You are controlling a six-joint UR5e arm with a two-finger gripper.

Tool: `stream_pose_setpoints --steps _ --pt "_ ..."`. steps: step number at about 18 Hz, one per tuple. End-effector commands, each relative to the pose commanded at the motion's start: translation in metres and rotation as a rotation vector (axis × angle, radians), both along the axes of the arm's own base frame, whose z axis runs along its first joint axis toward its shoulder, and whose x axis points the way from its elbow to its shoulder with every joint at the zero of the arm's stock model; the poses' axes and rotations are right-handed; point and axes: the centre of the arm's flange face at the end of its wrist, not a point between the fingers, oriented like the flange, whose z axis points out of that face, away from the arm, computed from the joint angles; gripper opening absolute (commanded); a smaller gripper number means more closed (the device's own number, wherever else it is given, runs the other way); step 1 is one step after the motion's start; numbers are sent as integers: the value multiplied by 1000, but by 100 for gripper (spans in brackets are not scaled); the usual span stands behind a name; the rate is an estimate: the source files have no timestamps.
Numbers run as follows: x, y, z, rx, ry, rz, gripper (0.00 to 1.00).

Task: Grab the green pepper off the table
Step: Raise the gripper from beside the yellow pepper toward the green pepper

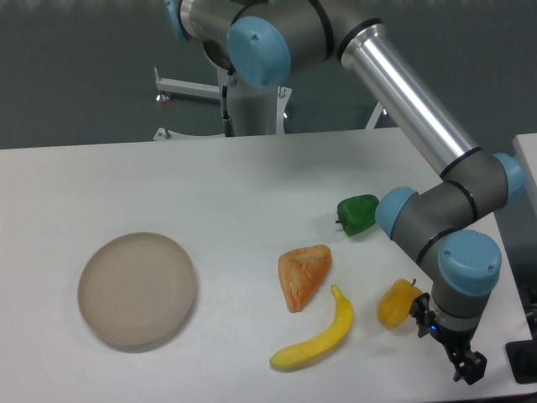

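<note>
Jaws (469,369): too small for us to tell their gap, nothing visibly held. We see the green pepper (358,213) on the table (210,185), beyond the orange-yellow pepper (398,303), stem pointing left.

Dull grey-green wall (75,75) behind, white metal frame (189,88) standing against it, possibly a stand or bracket, even soft light, edge of a second white surface (527,155) at right.
</note>
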Motion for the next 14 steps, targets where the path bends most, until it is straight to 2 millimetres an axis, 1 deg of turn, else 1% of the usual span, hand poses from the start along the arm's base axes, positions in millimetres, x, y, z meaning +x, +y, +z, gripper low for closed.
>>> stream_pose_setpoints --steps 5,10,11,14 --pt "1 -1 6 5 -1 16 100" --pt "9 -8 36 10 -32 18 100" --pt "11 -10 39 1 -41 18 100" --pt "20 -18 54 -28 -72 18 100"
